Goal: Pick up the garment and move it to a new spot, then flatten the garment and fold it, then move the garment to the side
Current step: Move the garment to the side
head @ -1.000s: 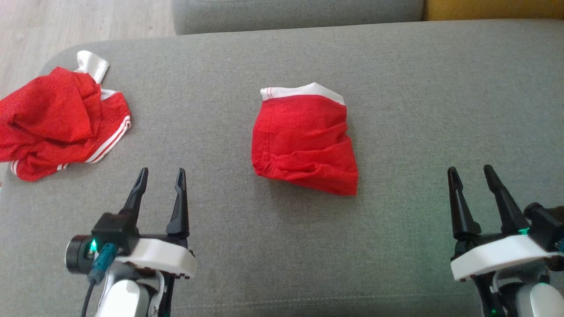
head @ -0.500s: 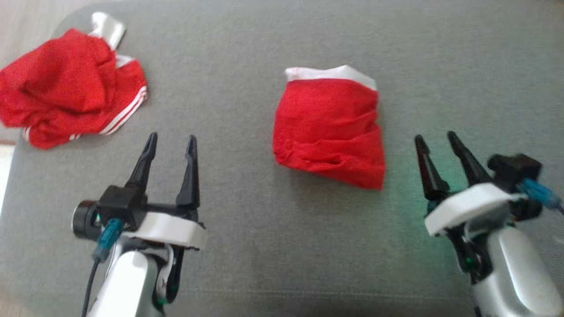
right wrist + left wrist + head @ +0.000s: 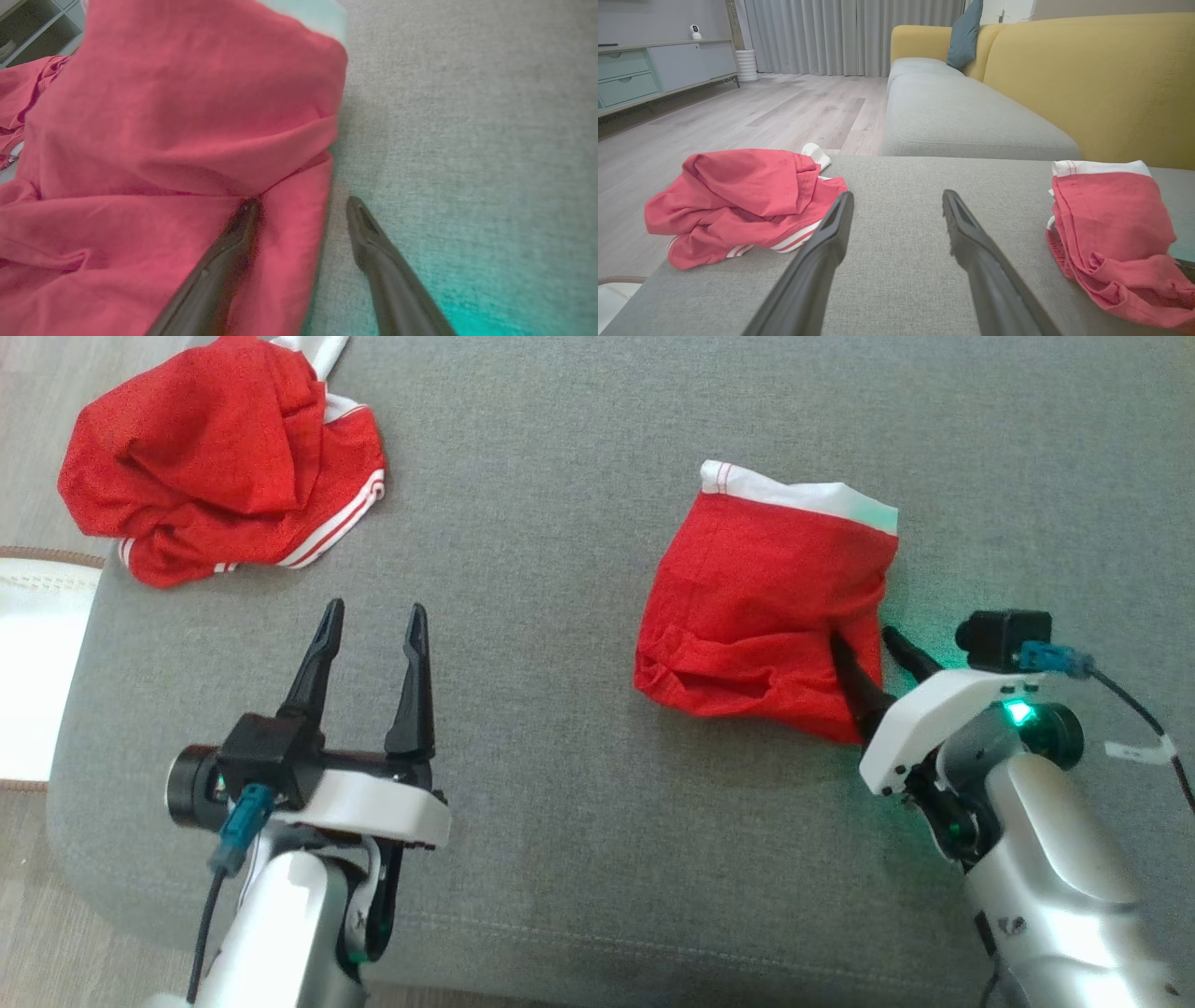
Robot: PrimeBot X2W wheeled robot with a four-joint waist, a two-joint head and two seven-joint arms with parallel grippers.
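Observation:
A folded red garment (image 3: 756,607) with a white waistband lies on the grey cushion (image 3: 560,803), right of centre. My right gripper (image 3: 861,637) is open and straddles the garment's right edge. In the right wrist view its left finger (image 3: 233,242) rests on the red cloth (image 3: 163,116) and its right finger (image 3: 373,247) is over bare cushion. My left gripper (image 3: 373,609) is open and holds nothing, hovering over the cushion's near left part. The left wrist view shows that gripper (image 3: 896,200) with the folded garment (image 3: 1111,233) off to its right.
A second, crumpled red garment (image 3: 215,457) with white stripes lies at the cushion's far left corner, also in the left wrist view (image 3: 738,200). A white rug (image 3: 37,663) lies on the floor left of the cushion. A yellow sofa (image 3: 1087,70) stands beyond.
The head camera has shifted, sliding the whole picture right and up. My right gripper has advanced to the folded garment's right edge, one finger now on the cloth. The left gripper keeps its pose.

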